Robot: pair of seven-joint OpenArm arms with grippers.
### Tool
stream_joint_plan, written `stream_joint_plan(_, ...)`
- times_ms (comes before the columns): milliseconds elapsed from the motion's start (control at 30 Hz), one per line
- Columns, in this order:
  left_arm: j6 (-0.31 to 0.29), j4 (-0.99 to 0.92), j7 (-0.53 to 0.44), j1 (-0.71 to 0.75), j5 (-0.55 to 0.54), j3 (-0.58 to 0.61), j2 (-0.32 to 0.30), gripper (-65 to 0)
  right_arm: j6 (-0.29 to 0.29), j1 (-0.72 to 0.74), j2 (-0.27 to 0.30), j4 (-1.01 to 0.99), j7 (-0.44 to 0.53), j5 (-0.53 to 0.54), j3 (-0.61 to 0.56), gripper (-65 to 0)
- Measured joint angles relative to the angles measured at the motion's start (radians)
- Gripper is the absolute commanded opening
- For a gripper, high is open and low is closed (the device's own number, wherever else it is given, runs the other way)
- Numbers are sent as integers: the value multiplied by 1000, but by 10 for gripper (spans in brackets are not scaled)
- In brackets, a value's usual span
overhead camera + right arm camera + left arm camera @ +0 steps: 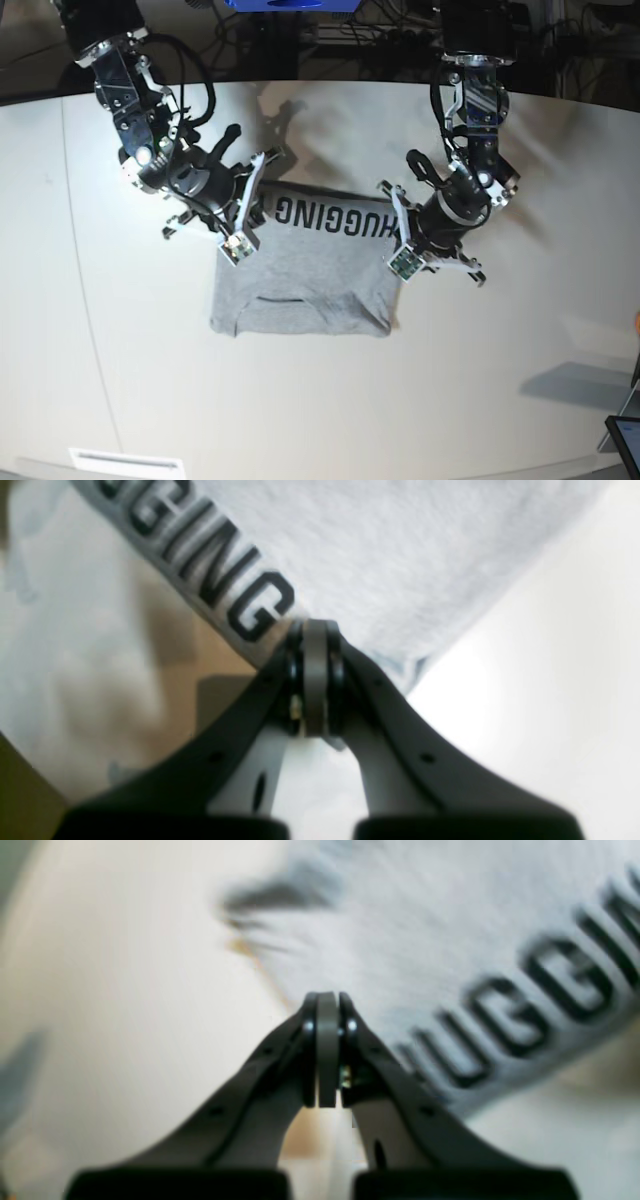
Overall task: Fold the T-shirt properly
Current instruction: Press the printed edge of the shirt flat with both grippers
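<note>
The T-shirt (305, 275) lies near the middle of the white surface (500, 400), partly folded, its lettered fold toward the far edge. It looks light, soft and limp, so it should sag and crease unless held at two corners at once. The left gripper (327, 1000) and right gripper (314, 627) are each clenched at a far corner of that fold, seemingly pinching cloth.

Two arms of silver-grey metal links and black joint housings are seen in the base view, with black cables looped along each. The left gripper (327, 1050) is built of matt black tapering fingers with small holes, bright screw heads and a grey pad strip. The right gripper (315, 677) is made alike. A small green-edged camera board is carried at each wrist.
</note>
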Motion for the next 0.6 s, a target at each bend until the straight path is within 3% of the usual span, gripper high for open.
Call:
stream_joint_plan(333, -1, -114, 2, 4, 0, 40, 9, -648, 0, 9, -32, -66, 0, 1, 1, -649)
stream_joint_plan(600, 12, -193, -61, 25, -8, 27, 2, -648, -2, -23, -36, -179, 108, 0, 0, -650)
